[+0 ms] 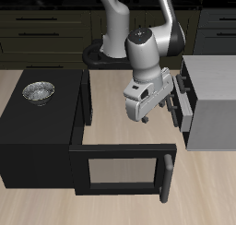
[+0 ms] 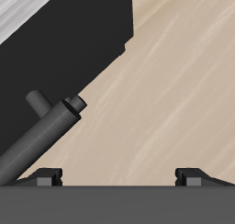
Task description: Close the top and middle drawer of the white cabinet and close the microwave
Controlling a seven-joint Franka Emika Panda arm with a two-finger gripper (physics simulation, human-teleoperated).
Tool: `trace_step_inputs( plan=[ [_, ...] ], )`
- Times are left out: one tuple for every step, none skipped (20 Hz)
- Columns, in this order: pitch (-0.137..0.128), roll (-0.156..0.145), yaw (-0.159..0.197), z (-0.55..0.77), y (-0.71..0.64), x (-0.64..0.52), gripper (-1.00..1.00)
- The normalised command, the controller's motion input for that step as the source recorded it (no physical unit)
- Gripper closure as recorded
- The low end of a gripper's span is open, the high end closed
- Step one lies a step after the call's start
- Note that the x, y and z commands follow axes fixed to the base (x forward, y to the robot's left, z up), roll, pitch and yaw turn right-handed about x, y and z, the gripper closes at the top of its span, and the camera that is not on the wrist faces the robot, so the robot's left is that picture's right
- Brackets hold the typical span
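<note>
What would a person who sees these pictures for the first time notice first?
First comes the microwave, a big black box at the left side of the table, with its door swung wide open toward the front. Next is the robot's gripper, which hangs over the bare table between the microwave and the white cabinet, close to the dark handle on the cabinet's face. A small metal bowl sits on top of the microwave.

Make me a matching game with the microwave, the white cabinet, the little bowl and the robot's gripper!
Things:
1. microwave
2. white cabinet
3. bowl
4. gripper

States:
A. sits on top of the black box
B. hangs over the table between the two boxes
C. door swung wide open
D. a drawer partly pulled out

Pairs: 1-C, 2-D, 3-A, 4-B
</note>
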Motion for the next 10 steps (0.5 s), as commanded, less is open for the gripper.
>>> trace_step_inputs(
  plan=[
    [0.018, 0.029, -0.035, -0.03, 0.25, 0.03, -1.00],
    [0.016, 0.008, -0.036, -0.02, 0.15, 0.04, -1.00],
    [-0.033, 0.026, -0.014, -0.01, 0.24, 0.05, -1.00],
    [0.035, -0.004, -0.065, -0.12, 0.18, 0.06, -1.00],
    [0.013, 0.028, 0.030, -0.15, 0.21, -0.02, -1.00],
    [0.026, 0.053, 0.017, -0.13, 0.24, -0.02, -1.00],
    [-0.003, 0.019, -0.041, -0.03, 0.19, -0.04, -1.00],
    [-0.023, 0.040, 0.001, -0.04, 0.21, -0.06, -1.00],
    [0.026, 0.021, -0.041, -0.03, 0.17, 0.02, -1.00],
    [-0.011, 0.014, -0.014, -0.01, 0.12, 0.00, -1.00]
  ],
)
